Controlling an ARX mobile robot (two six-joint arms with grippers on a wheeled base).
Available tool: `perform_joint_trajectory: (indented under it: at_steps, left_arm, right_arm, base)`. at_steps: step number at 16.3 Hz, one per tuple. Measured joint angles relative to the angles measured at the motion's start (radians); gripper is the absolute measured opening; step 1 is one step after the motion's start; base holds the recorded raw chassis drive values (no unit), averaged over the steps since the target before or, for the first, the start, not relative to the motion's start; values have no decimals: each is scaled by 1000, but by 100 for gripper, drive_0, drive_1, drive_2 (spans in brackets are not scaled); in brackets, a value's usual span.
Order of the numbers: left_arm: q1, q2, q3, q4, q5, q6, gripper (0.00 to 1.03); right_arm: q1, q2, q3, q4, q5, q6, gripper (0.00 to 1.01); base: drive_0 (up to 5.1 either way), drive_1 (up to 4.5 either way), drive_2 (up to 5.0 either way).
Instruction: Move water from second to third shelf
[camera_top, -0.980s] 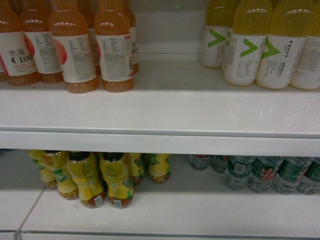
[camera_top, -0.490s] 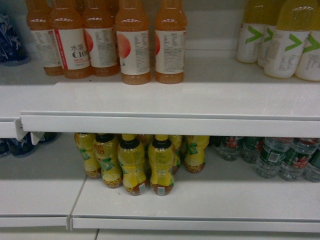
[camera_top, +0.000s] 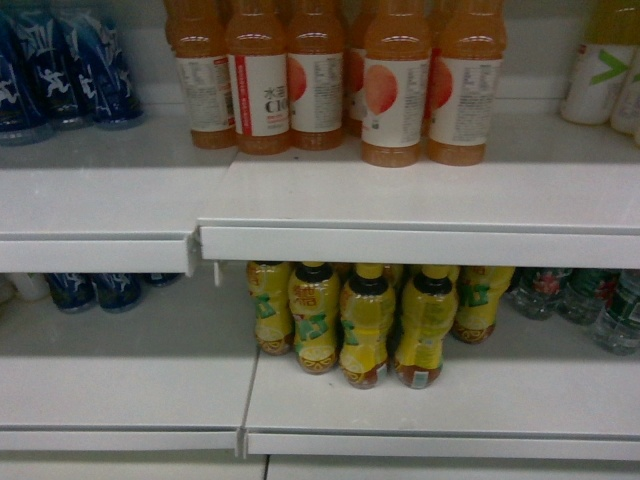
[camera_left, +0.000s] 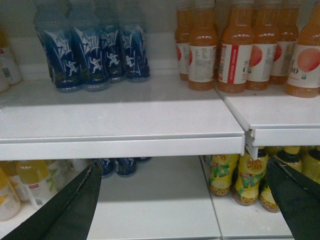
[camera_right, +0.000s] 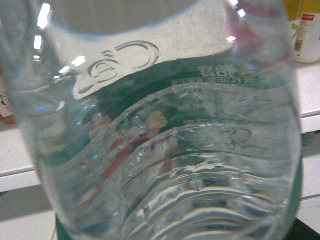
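Right up against the right wrist camera, a water bottle (camera_right: 160, 150) fills nearly the whole view: clear ribbed plastic, a dark green wrap label with white characters, and red-shirted figures seen through the water. It sits so close that the right gripper itself is not visible, so I cannot tell from these views how its jaws stand, though the bottle appears to be carried right in front of that wrist. Behind it, a white shelf edge (camera_right: 15, 175) and a pale bottle (camera_right: 307, 30) at the upper right show. From the head camera, neither arm appears; the upper shelf (camera_top: 400, 240) carries orange juice bottles (camera_top: 395, 85) with white labels, blue-labelled bottles (camera_top: 70, 70) to their left and a yellow-green bottle (camera_top: 598, 70) at the far right. On the shelf below stand yellow tea bottles (camera_top: 365, 320), with more green-labelled water bottles (camera_top: 590, 295) just beside them at the right edge and blue bottles (camera_top: 95, 290) partly hidden on the left. In the left wrist view, the left gripper (camera_left: 185, 200) has its two dark fingers (camera_left: 75, 205) spread wide apart with nothing between them, facing the shelving where the blue sports bottles (camera_left: 92, 55) stand on the upper board.
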Motion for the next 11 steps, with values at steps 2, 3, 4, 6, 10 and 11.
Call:
perform_joint_trajectory:
  at_steps: [2, 3, 4, 6, 10, 11]
  left_arm:
    - [0, 0, 0, 0, 0, 0, 98]
    - [0, 0, 0, -1, 0, 0, 98]
    - [0, 0, 0, -1, 1, 0, 98]
    - [0, 0, 0, -2, 1, 0, 98]
    - [0, 0, 0, -4, 1, 0, 98]
    - [0, 0, 0, -1, 0, 0, 98]
  right_arm:
    - [0, 0, 0, -3, 0, 0, 43]
    - [0, 0, 0, -1, 0, 0, 43]
    - [0, 0, 0, -2, 0, 0, 43]
    - [0, 0, 0, -1, 0, 0, 43]
    - [0, 3, 0, 0, -2, 0, 43]
    - [0, 4, 0, -3, 0, 0, 43]
  base:
    - [-509, 236, 236]
    - [-504, 241, 241]
    - [-502, 243, 243]
    - [-504, 242, 242]
    - [-503, 243, 243]
    - [-501, 244, 244]
